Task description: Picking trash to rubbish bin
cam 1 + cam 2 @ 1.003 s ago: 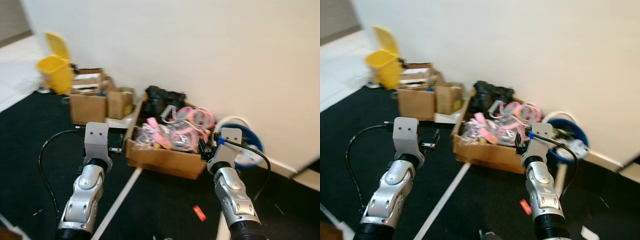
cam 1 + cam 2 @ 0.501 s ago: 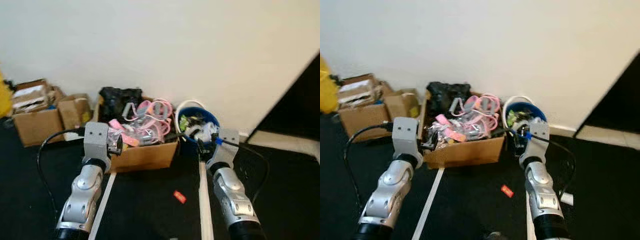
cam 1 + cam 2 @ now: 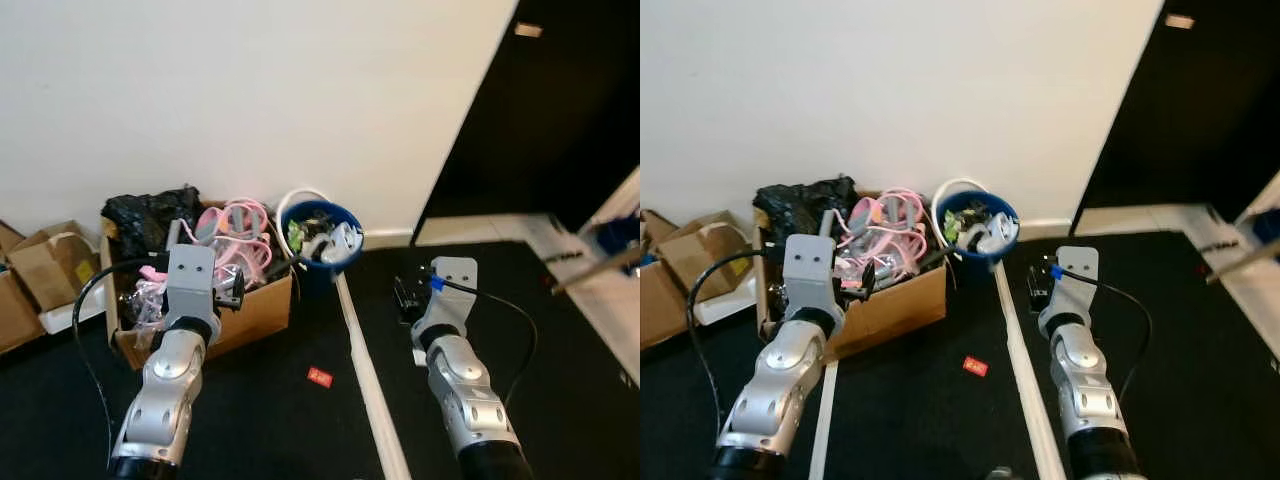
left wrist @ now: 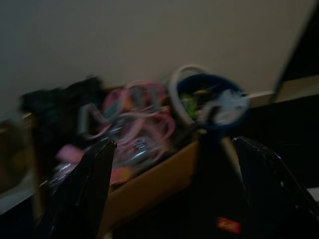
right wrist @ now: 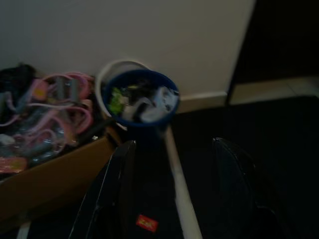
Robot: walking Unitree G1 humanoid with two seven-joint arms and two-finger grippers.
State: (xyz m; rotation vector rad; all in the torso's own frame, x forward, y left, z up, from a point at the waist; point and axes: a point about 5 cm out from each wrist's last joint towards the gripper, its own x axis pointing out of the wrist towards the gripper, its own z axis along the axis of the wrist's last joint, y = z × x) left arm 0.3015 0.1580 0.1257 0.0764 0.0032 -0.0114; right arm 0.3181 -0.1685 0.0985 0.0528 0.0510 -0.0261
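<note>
— What have I got at the hands?

— My left gripper (image 4: 169, 189) has its two black fingers spread with nothing between them, and my right gripper (image 5: 172, 191) is the same. Both are held above the black floor (image 3: 560, 380).

— And the trash?

— A small red flat wrapper (image 3: 320, 377) lies on the floor just beside the white floor stripe (image 3: 362, 375). Beyond it stands the round blue rubbish bin (image 3: 322, 236), full, against the white wall (image 3: 250, 90), touching the brown cardboard box of pink cables (image 3: 235, 305).

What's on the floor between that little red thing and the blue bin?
Only bare black floor separates the red scrap from the blue bin, seen in the right eye view.
</note>
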